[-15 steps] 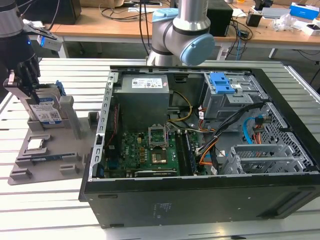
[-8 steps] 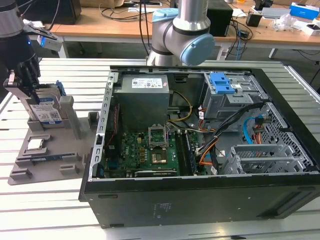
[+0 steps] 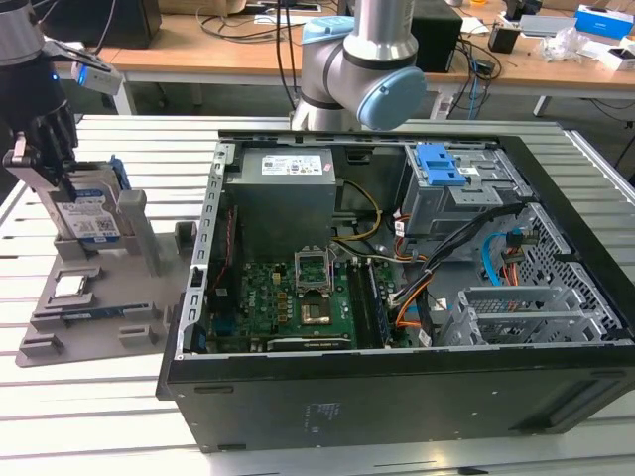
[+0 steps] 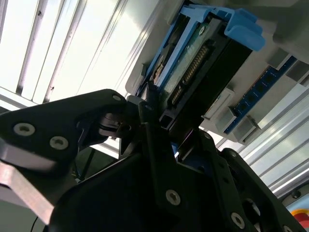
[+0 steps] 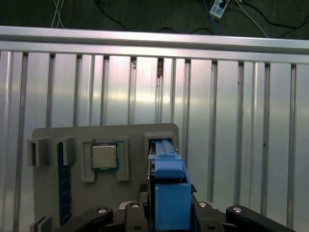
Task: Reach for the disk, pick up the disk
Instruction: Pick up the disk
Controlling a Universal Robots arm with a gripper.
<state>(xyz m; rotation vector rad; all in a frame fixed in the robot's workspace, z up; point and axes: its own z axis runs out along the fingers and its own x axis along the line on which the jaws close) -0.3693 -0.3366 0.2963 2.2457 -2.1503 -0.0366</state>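
Observation:
The disk, a silver-grey drive with a white-and-blue label and a blue frame, stands on edge in the grey holder at the exterior view's left. My gripper comes down over it, its black body above the disk's upper end. In the first wrist view the disk's blue frame runs from the holder's slot up between the two fingers, which sit tight against both of its sides. The second wrist view shows the disk's connector edge with a black finger pressed to it.
The grey holder also carries a small square silver chip and a blue memory stick. An open computer case stands to the exterior view's right of the holder on the slatted aluminium table. The arm's base rises behind the case.

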